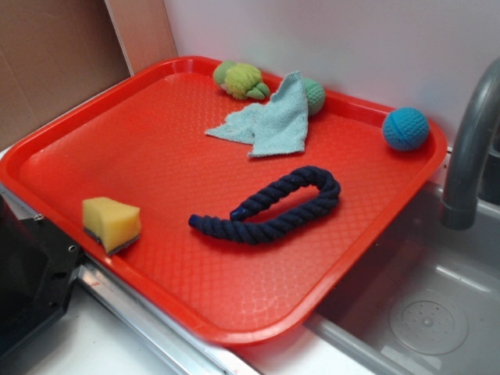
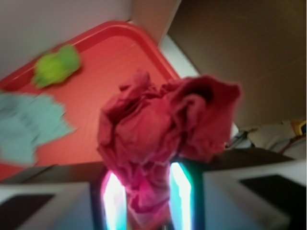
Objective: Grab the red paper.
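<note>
- Red paper (image 2: pixel 158 139) fills the middle of the wrist view: a dark-red, wrinkly wad, its lower part pinched between the two fingers (image 2: pixel 113 203) and its crumpled top bulging above them.
- Gripper (image 2: pixel 146 201) is clamped on the paper, its jaws only a narrow gap apart with the wad squeezed between them; the fingers glow pale pink and cyan along their inner edges.
- Wrist view is blurred: behind the paper lie the tray (image 2: pixel 110 57), a green toy (image 2: pixel 56 65) and a pale cloth (image 2: pixel 29 125) cut off at the left edge.
- Neither the gripper nor the paper can be made out in the exterior view; a black shape sits at the lower left corner, cut off by the frame.
- Exterior view shows the tray (image 1: pixel 125 148) holding a sponge (image 1: pixel 112 223), a dark blue rope (image 1: pixel 269 207), the cloth (image 1: pixel 269 121), the green toy (image 1: pixel 241 80), a blue ball (image 1: pixel 405 128), and a green ball (image 1: pixel 315 95) half hidden behind the cloth.
- Beside the tray on the right stand a faucet (image 1: pixel 469 148) and a sink (image 1: pixel 422 312), both cropped by the frame.
</note>
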Action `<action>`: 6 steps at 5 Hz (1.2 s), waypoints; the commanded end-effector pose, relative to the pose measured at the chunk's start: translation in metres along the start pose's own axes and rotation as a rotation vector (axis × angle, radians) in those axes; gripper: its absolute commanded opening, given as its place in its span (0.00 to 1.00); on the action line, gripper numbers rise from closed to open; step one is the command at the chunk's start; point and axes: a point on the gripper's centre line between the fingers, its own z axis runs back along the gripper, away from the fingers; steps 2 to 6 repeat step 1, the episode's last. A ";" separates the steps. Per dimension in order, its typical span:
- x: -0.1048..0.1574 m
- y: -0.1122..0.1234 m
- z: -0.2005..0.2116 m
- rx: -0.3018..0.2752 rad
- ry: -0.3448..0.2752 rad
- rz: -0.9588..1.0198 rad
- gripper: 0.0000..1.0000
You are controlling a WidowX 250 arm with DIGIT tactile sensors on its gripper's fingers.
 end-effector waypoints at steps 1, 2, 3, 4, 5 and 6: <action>-0.011 0.005 0.017 -0.129 -0.004 -0.117 0.00; -0.011 0.005 0.017 -0.129 -0.004 -0.117 0.00; -0.011 0.005 0.017 -0.129 -0.004 -0.117 0.00; -0.011 0.005 0.017 -0.129 -0.004 -0.117 0.00; -0.011 0.005 0.017 -0.129 -0.004 -0.117 0.00; -0.011 0.005 0.017 -0.129 -0.004 -0.117 0.00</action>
